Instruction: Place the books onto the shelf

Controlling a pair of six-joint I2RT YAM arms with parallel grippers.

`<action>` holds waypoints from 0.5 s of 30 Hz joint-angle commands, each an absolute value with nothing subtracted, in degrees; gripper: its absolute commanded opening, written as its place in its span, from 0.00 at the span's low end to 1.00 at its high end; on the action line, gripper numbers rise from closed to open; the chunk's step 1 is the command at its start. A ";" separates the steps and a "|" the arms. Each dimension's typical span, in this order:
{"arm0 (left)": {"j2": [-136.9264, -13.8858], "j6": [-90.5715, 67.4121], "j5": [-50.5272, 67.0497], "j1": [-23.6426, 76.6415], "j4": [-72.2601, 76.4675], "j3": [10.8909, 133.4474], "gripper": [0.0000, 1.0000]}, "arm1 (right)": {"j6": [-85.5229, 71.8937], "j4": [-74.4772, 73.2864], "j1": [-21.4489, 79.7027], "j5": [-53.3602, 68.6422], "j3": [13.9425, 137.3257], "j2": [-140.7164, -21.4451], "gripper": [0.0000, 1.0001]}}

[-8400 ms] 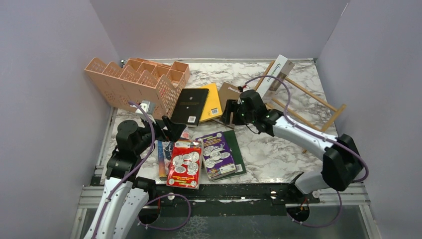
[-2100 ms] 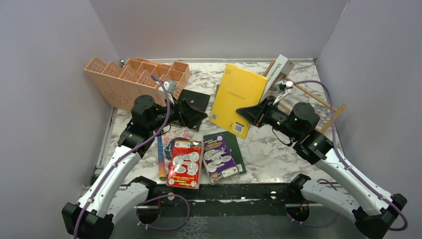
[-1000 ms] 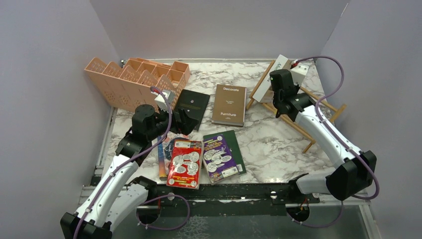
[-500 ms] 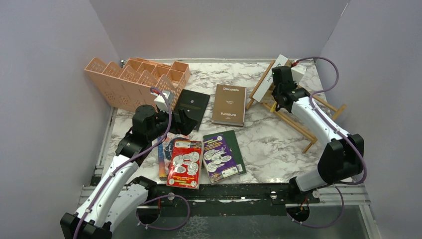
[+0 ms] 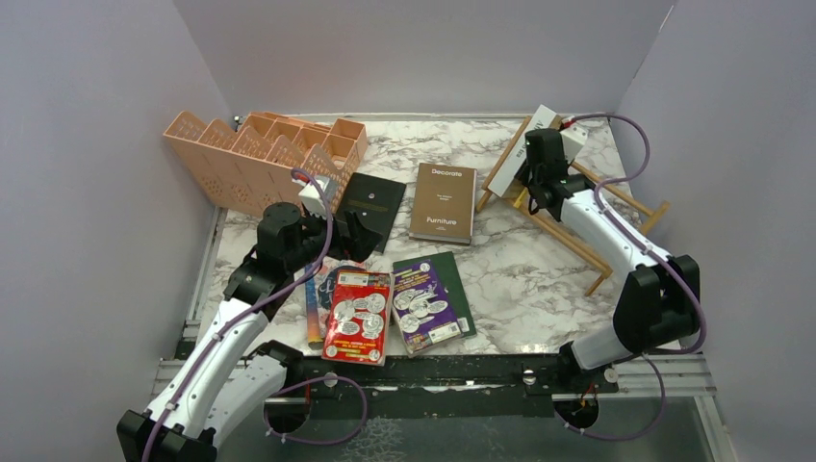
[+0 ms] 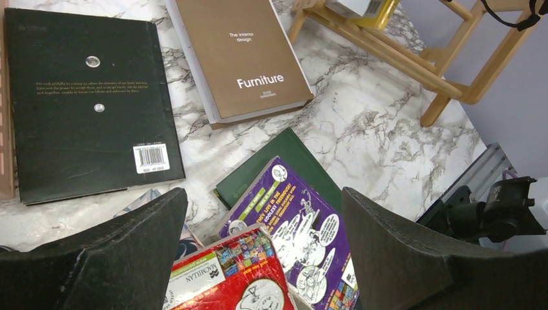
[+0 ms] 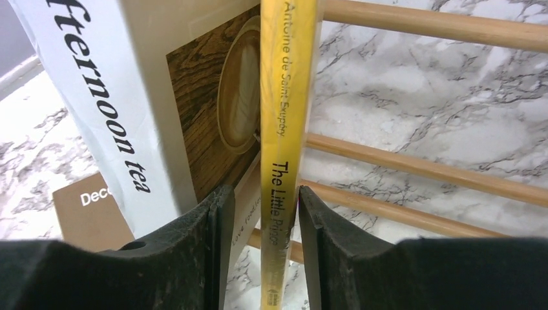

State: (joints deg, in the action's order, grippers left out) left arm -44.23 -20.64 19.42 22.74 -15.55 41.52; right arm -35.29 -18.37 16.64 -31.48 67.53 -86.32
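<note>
The marbled counter (image 5: 539, 279) carries a peach organizer (image 5: 260, 159) and a black book (image 6: 84, 103) beside the left pincer (image 5: 351, 236). A brown book (image 6: 239, 58) lies ahead of it. A green book (image 6: 284, 161), purple book (image 6: 304, 232) and red book (image 6: 226, 278) lie close on its near side. The wooden shelf (image 5: 577, 236) stands at the right pincer (image 7: 263, 194).

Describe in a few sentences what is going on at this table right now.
The right gripper is at the wooden shelf, jaws straddling the spine of a yellow book that stands on edge there beside a white book; a gap shows on one side, so the grip looks loose. The left gripper hovers open and empty over others lying flat on the table: black book, brown book, green book, purple book, red book.
</note>
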 commanded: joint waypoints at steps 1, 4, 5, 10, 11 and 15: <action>-44.60 -20.57 18.54 22.68 -14.77 41.47 0.89 | -37.09 -16.26 16.43 -28.45 66.79 -83.38 0.46; -44.72 -20.57 18.54 22.68 -14.77 41.41 0.89 | -37.08 -15.30 16.45 -26.51 65.72 -81.49 0.46; -44.73 -20.57 18.58 22.68 -14.81 41.43 0.89 | -36.82 -14.84 16.39 -25.87 65.26 -80.81 0.46; -45.25 -20.57 19.63 22.68 -14.57 41.49 0.88 | -34.39 -10.49 16.40 -20.39 62.01 -76.63 0.38; -45.23 -20.54 19.76 22.68 -14.57 41.51 0.88 | -34.45 -10.43 16.43 -19.86 61.55 -76.01 0.39; -45.39 -20.61 19.93 22.68 -14.46 41.40 0.88 | -33.99 -10.34 16.42 -17.35 60.49 -73.88 0.41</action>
